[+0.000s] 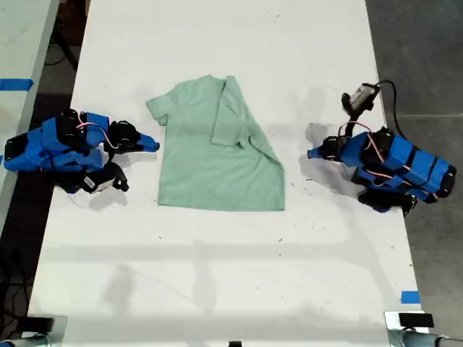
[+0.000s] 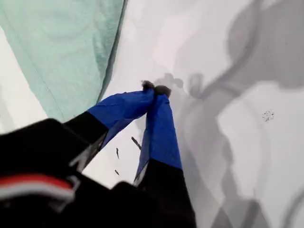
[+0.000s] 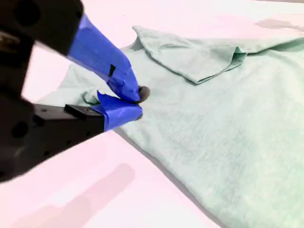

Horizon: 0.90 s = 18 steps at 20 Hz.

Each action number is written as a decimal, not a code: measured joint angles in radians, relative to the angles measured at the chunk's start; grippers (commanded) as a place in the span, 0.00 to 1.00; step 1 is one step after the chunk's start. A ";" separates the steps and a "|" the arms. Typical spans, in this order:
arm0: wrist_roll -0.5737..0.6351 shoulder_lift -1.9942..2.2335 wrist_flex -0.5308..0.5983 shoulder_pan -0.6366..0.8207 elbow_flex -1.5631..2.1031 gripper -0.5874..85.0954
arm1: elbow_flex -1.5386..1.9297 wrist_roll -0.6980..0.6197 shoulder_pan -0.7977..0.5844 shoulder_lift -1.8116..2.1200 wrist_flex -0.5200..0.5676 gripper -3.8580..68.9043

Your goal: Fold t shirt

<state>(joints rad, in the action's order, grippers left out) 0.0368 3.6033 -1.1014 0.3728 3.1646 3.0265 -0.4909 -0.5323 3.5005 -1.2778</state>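
The pale mint-green t shirt lies flat in the middle of the white table. One side, with its sleeve, is folded over across its body. My second gripper is on the arm at the exterior view's left. It is shut, and its tips sit right at the t shirt's sleeve edge with no cloth seen between them. My first gripper, on the arm at the exterior view's right, is shut over bare table. It stays a short way off the t shirt's folded side.
A small grey camera on a black cable is mounted on the wrist of the arm at the exterior view's right. A blue tape mark sits near the table's front corner on that side. Another table with blue tape runs along the exterior view's left.
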 measured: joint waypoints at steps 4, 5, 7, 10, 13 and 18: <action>0.000 0.000 0.032 0.000 0.000 0.01 | 0.000 -0.018 -0.005 0.000 0.015 0.05; 0.000 0.000 0.037 0.000 0.006 0.01 | 0.000 -0.011 -0.012 0.000 0.005 0.05; 0.000 0.000 0.037 0.000 0.009 0.01 | 0.000 0.052 -0.014 0.000 -0.051 0.05; -0.002 0.000 0.037 0.000 0.011 0.01 | -0.003 0.103 -0.011 0.002 -0.084 0.05; -0.002 0.000 0.037 0.000 0.011 0.01 | -0.003 0.103 -0.009 0.003 -0.084 0.05; -0.003 0.000 0.037 0.000 0.014 0.01 | -0.003 0.103 -0.018 0.003 -0.084 0.05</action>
<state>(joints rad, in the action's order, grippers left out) 0.0337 3.6033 -1.0646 0.3728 3.1784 3.0235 -0.3881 -0.5507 3.5036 -1.3622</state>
